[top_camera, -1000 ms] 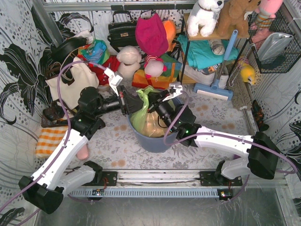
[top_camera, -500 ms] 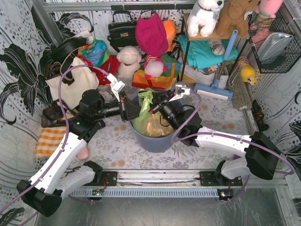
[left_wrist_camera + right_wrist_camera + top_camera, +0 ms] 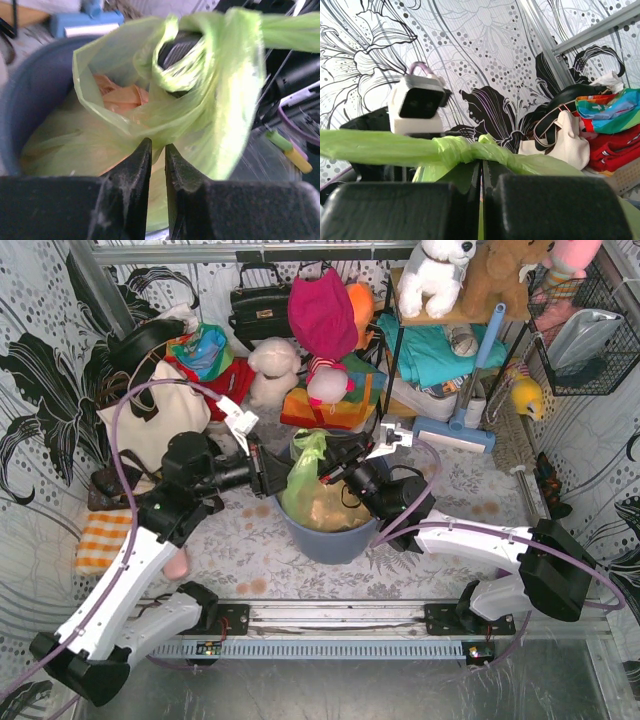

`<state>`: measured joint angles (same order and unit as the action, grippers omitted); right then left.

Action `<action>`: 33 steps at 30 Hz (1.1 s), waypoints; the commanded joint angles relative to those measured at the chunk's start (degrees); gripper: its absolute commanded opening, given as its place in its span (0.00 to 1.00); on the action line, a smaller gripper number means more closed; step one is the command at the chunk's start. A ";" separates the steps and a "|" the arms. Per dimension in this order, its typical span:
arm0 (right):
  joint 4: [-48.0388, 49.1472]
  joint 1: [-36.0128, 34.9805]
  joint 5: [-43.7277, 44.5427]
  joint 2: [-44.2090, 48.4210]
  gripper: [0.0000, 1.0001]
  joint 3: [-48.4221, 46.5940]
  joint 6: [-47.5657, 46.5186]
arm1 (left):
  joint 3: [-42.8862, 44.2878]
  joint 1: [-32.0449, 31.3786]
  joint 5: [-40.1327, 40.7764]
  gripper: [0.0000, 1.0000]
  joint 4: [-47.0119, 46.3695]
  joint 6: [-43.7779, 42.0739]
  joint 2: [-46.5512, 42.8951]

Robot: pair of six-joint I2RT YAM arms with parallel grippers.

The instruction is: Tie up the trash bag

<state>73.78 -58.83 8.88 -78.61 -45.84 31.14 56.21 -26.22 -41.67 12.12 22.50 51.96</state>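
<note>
The trash bag (image 3: 318, 502), thin light-green film with tan paper showing through, sits in a blue round bin (image 3: 325, 540). Its top is drawn up into twisted strands with a knot (image 3: 455, 150). My left gripper (image 3: 272, 473) is at the bag's left side. In the left wrist view its jaws (image 3: 158, 150) stand a narrow gap apart against the film (image 3: 125, 130), which shows through the gap. My right gripper (image 3: 335, 468) is at the bag's right top. Its jaws (image 3: 481, 170) are shut on green film just under the knot.
A white tote (image 3: 150, 425) with black straps leans at the left wall. An orange checked cloth (image 3: 105, 538) lies near the left arm. Soft toys (image 3: 272, 368), a black handbag (image 3: 258, 305) and a blue mop head (image 3: 455, 430) crowd the back. A wire basket (image 3: 585, 335) hangs at right.
My left gripper's jaws have parted a little and that wrist has drawn slightly back to the left. The right gripper has risen a bit, still pinching the bag's top.
</note>
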 commanded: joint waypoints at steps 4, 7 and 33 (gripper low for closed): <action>4.99 0.16 -2.01 -0.21 0.00 -0.13 1.00 | 6.81 -0.01 15.36 0.28 -1.22 2.59 -6.97; 5.27 0.15 -2.27 -0.44 0.00 -0.34 0.98 | 7.17 -0.06 19.77 0.28 -2.66 6.00 -8.61; 6.29 0.15 -3.08 -1.55 0.00 -1.70 1.57 | -9.47 0.24 17.03 0.46 -30.90 36.09 -8.13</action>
<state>76.79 -58.83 6.81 -80.31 -45.84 31.94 47.99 -26.22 -25.45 -10.02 54.02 43.77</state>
